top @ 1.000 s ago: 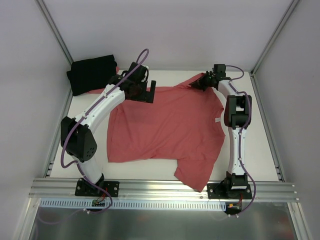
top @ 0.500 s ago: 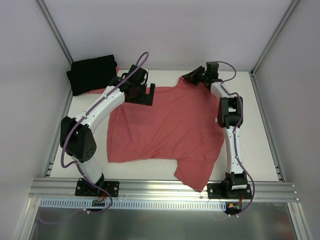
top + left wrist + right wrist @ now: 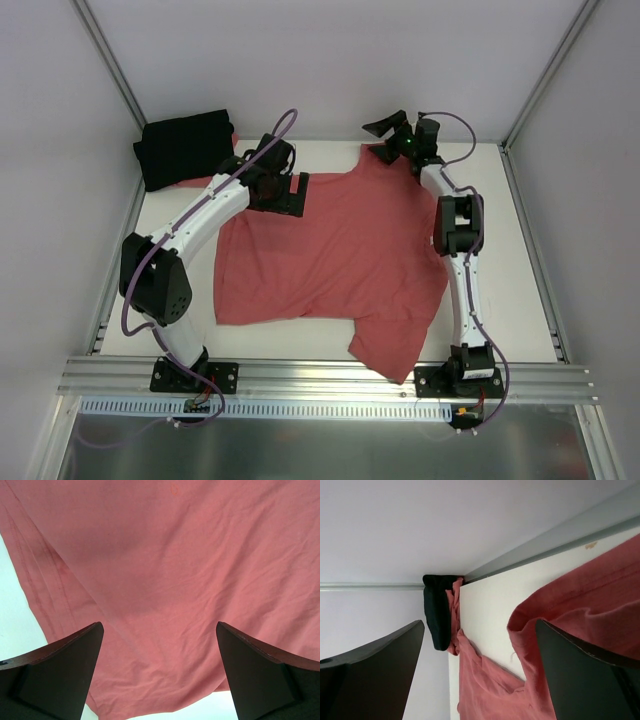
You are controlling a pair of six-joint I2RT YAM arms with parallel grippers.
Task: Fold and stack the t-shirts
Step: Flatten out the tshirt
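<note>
We list, left to right:
- Black t-shirt (image 3: 183, 148): folded, touching the coral-red t-shirt (image 3: 340, 250) at its far-left sleeve.
- Left jaws: spread wide, empty, over the coral-red t-shirt's far-left part.
- Coral-red t-shirt: spread open on the counter (image 3: 515, 260).
- Right jaws: spread wide, empty, above its far edge.

White table (image 3: 522, 262), coral-red t-shirt (image 3: 340, 250) spread loosely across it, black t-shirt (image 3: 183, 148) folded in far-left corner

Lighting is bright, even and diffuse, probably from overhead; shadows are faint, and the black t-shirt (image 3: 183, 148) shows little detail.
</note>
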